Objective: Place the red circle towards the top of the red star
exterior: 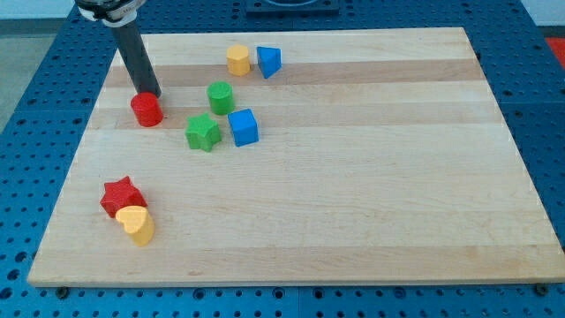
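Leaning from the view's top, my tip (pixel 151 94) touches the red circle (pixel 146 110).

No text, label, brand, number or sign can be read anywhere, neither on the pale wooden surface (pixel 353 194) nor on the coloured blocks.
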{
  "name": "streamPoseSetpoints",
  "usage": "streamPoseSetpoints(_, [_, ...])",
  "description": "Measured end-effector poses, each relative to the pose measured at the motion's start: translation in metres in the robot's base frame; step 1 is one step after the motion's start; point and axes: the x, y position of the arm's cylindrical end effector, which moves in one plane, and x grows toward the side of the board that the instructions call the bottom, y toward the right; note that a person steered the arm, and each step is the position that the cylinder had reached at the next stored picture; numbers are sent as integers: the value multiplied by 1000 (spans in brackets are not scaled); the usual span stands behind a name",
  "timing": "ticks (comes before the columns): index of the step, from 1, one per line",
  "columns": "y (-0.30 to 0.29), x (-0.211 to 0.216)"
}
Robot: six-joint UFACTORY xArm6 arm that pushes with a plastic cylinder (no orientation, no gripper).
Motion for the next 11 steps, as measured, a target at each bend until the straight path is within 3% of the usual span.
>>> streamPoseSetpoints(7, [5, 121])
streamPoseSetpoints(8, [5, 98])
streamPoseSetpoints(10, [10, -44])
streamPoseSetpoints(11, [15, -43])
